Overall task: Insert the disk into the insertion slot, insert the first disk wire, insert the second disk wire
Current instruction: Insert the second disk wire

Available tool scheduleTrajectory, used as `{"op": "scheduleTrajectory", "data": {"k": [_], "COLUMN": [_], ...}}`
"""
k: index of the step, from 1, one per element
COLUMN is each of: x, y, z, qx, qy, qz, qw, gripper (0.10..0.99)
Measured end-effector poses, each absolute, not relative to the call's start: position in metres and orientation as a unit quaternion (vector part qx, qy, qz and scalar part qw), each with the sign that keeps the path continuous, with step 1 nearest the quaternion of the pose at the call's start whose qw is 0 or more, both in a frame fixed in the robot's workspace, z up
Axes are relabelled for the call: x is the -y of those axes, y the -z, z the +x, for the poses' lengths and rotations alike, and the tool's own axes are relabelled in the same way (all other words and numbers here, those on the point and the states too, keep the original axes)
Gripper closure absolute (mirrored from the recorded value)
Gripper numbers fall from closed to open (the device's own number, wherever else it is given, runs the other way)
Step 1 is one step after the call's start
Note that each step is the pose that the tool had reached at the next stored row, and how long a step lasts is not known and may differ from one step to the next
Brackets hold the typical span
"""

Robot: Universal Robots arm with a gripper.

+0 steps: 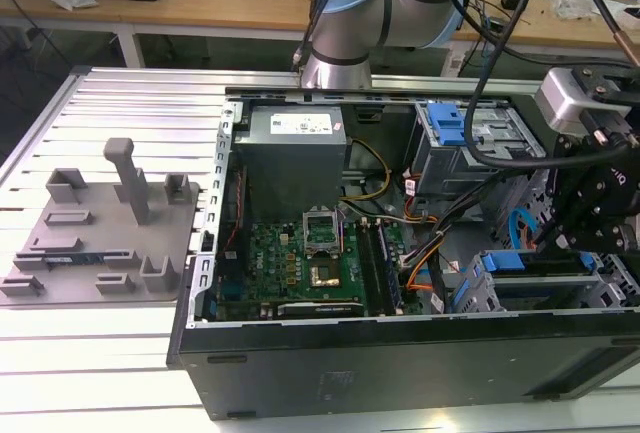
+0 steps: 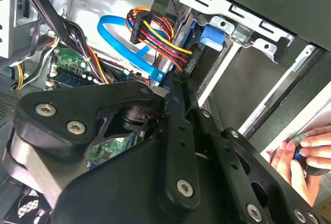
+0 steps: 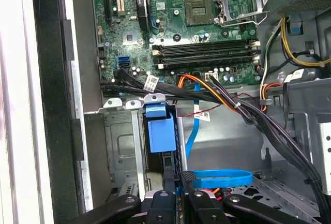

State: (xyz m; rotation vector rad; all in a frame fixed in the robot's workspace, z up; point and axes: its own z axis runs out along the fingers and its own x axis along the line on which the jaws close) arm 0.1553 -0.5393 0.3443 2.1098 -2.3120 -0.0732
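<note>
- my claw (image 1: 590,208) hangs over the open computer case (image 1: 400,373) at the exterior view's right, just above the low grey drive cage (image 1: 545,288) in the near corner.
- my claw is clenched; its black links (image 2: 176,146) crowd the second wrist view.
- in the first wrist view a bright blue carrier edge (image 3: 160,133) stands in the cage, right in front of my claw (image 3: 178,193); the drive's body itself i cannot make out.
- a flat blue cable (image 3: 222,175) loops beside it, its plug end held in my claw's fingertips, and a red, yellow and black wire bundle (image 2: 160,35) hangs near.
- the motherboard (image 1: 310,263) lies well apart.
- a person's hand (image 2: 305,154) shows outside the case wall.
</note>
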Motion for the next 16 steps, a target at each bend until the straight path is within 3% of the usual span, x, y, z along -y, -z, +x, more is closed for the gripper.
{"op": "scheduleTrajectory", "data": {"k": [16], "x": [0.54], "y": [-0.3379], "z": [0.1552], "qx": [0.738], "qy": [0.025], "qz": [0.675], "qw": [0.004], "gripper": [0.914]}}
